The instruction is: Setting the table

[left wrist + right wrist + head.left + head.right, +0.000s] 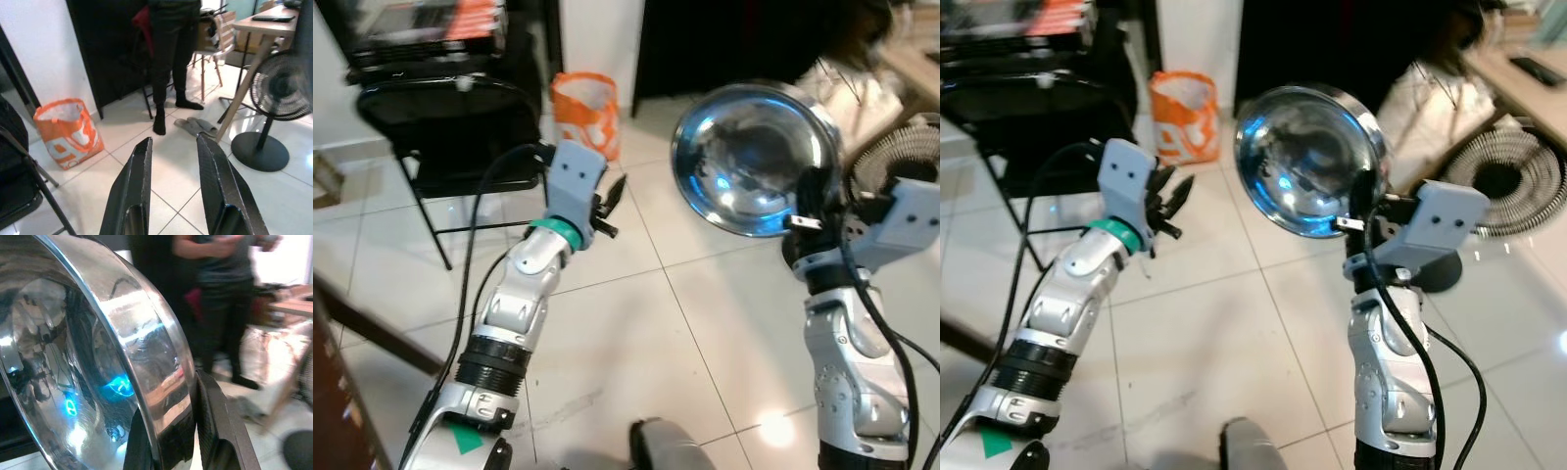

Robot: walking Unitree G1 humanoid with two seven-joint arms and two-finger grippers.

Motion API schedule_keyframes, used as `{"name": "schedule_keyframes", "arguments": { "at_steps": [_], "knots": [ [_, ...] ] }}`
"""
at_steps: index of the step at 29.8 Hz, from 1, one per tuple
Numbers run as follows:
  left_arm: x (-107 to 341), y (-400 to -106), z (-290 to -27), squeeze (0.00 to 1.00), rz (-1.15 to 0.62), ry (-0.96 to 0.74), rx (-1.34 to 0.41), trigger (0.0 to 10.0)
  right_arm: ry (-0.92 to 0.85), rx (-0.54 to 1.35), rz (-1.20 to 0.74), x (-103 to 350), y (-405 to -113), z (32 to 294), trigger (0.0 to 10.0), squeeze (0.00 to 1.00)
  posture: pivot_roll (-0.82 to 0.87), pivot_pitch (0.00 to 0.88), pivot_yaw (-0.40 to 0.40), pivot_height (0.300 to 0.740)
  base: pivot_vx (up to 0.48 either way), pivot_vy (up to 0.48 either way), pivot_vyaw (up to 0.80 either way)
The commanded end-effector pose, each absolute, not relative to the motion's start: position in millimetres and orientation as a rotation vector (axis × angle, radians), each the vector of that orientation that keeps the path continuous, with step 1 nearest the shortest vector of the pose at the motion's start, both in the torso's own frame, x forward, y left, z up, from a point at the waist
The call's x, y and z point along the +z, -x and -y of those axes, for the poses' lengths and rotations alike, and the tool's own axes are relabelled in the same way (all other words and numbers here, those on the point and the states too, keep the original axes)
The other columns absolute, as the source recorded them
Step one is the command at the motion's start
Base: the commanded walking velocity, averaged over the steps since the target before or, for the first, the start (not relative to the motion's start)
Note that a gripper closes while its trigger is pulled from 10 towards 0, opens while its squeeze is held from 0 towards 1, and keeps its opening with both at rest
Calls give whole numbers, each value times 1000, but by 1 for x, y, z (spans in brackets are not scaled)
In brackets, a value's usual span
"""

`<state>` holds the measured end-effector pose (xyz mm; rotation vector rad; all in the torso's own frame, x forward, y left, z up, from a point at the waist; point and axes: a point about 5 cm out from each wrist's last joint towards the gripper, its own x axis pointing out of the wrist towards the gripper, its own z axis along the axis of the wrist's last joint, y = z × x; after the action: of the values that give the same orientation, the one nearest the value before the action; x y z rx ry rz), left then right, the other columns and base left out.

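Right gripper (pixel 800 217): fingers pinched on the rim of a round, polished steel bowl (pixel 751 157), one finger inside the rim and one outside. The bowl is held on edge in the air above the tiled floor (pixel 636 323), its mirrored hollow facing the camera. Left gripper (pixel 172 161): fingers spread, a clear gap between them, holding nothing, raised to the left of the bowl. An orange-and-white bag (pixel 585 110) stands on the floor beyond the left gripper; no writing is legible.

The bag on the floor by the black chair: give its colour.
The bag is orange with white patches; the left wrist view shows it best.
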<state>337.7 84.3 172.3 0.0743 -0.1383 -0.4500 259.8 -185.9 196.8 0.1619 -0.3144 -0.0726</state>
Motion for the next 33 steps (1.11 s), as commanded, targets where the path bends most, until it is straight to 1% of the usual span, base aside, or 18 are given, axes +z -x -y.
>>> {"name": "schedule_keyframes", "arguments": {
  "at_steps": [1, 33],
  "knots": [
    [170, -337, -81, 0, 129, -77, -467, 10000, -160, -85, 342, 202, -258, 189, 10000, 0, -60, 0, 49, 740, 0, 0, -800],
    [169, -336, -78, 0, 129, -74, -476, 10000, -158, -84, 342, 202, -258, 190, 10000, 0, -64, 0, 47, 740, 0, 0, -800]
  ]
}}
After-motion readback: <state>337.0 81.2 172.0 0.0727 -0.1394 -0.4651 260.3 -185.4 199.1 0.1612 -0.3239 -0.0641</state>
